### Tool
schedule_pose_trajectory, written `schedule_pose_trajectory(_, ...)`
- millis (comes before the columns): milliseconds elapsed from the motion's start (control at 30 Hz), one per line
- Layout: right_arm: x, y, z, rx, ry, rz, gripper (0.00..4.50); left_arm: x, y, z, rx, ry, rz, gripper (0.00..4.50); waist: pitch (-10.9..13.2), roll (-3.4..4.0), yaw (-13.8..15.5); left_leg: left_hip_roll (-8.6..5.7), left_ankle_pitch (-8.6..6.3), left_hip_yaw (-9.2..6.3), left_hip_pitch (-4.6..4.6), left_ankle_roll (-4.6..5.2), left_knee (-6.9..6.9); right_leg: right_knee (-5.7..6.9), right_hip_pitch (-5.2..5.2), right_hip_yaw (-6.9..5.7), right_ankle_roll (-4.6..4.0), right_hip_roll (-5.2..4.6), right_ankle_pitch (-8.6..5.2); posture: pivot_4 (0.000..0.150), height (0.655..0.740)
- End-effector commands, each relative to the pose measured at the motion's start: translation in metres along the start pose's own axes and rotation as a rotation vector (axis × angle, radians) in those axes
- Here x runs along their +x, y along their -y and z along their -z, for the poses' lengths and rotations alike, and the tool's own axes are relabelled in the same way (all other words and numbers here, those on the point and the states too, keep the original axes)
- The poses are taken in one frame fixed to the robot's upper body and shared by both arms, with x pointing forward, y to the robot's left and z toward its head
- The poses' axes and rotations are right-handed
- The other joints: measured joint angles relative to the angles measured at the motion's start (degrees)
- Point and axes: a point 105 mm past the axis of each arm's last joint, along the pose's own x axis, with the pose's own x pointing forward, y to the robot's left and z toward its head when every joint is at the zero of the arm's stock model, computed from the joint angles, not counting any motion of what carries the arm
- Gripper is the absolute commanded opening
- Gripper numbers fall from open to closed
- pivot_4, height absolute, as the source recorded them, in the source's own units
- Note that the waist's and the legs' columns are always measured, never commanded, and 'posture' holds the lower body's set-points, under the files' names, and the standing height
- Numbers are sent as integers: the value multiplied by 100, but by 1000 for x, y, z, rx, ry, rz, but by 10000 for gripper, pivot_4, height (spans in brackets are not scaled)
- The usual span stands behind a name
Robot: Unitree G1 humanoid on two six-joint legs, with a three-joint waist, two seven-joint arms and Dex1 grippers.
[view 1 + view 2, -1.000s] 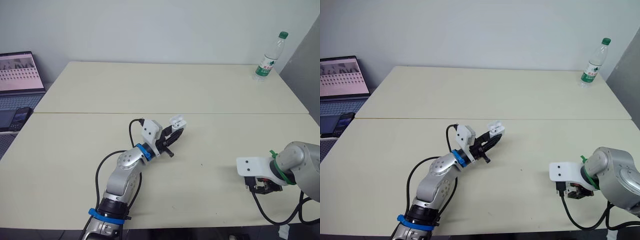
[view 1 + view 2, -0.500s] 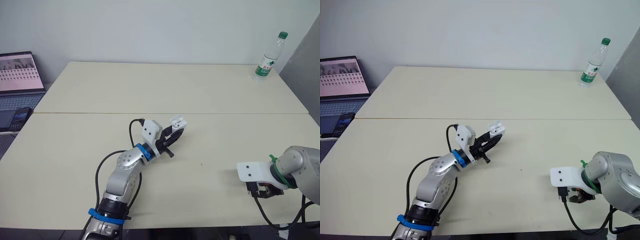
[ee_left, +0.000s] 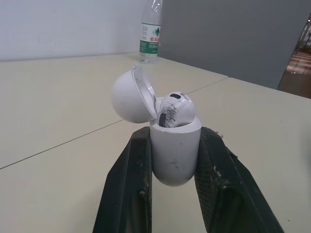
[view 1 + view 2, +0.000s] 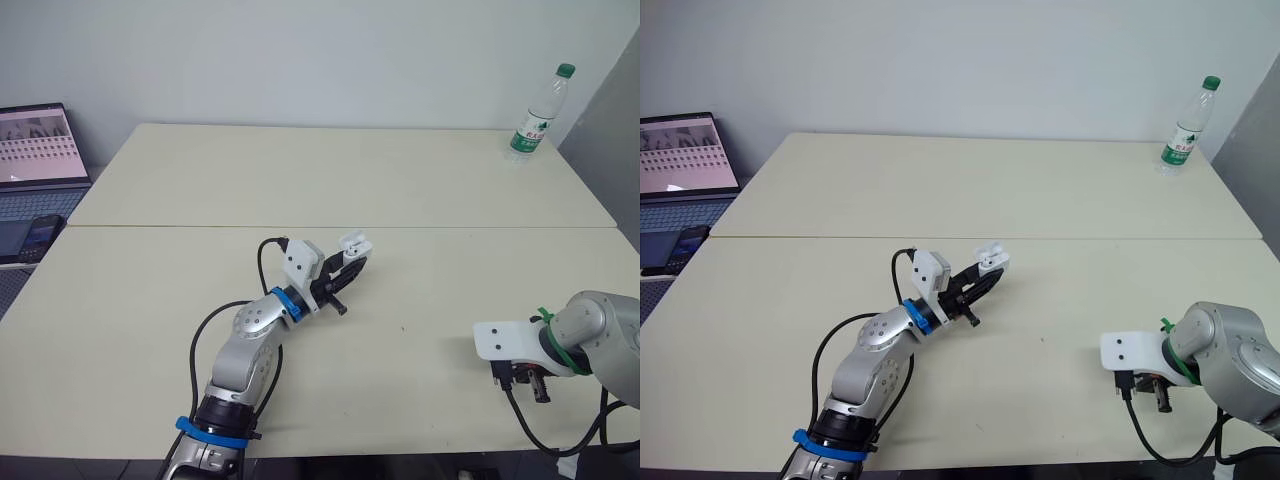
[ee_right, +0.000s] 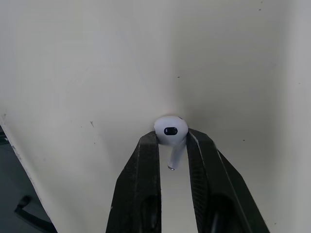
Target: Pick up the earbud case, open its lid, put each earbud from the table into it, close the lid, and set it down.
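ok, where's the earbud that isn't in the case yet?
Right wrist view: the loose earbud is pinched between the jaws of the right gripper, over the table near its front edge.

No text can be read with certainty; a green label [image 3: 147, 46] is carried on the clear water bottle [image 4: 538, 112] at the far right corner of the table, and white characters are printed on it, but they cannot be made out; rows of small marks are displayed on the laptop screen [image 4: 38, 145] beyond the table's left edge, too small to be read.
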Motion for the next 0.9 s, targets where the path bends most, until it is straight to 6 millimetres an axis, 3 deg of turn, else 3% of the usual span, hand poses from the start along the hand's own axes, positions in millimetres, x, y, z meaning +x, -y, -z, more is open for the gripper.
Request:
schedule_pose_trajectory(33, -5, 4, -3, -5, 7, 33, 3826, 2, 3, -15, 36, 47, 15, 7896, 0, 0, 0, 0, 0, 0, 0, 0, 0, 0, 0, 0, 0, 0, 0, 1500, 7362)
schedule_pose_trajectory(200, -12, 17, -18, 22, 94, 95, 3826, 2, 3, -16, 42, 49, 18, 7896, 0, 0, -6, 0, 0, 0, 0, 0, 1, 1, 0, 1, 0, 0, 0, 1500, 7362)
schedule_pose_trajectory(533, -52, 67, -77, 214, 713, 340, 3826, 8, -2, -24, 29, 64, 41, 7896, -2, -4, 7, -3, 1, -2, -6, 0, 4, 3, 1, 5, 3, 7, 4, 1500, 7362)
schedule_pose_trajectory(900, -103, 99, -118, 482, 1350, 560, 3826, 19, 7, -39, -70, 69, 124, 7896, -5, 0, -3, 3, 1, -6, -8, 0, 3, 6, -1, 3, 6, 14, 6, 1500, 7362)
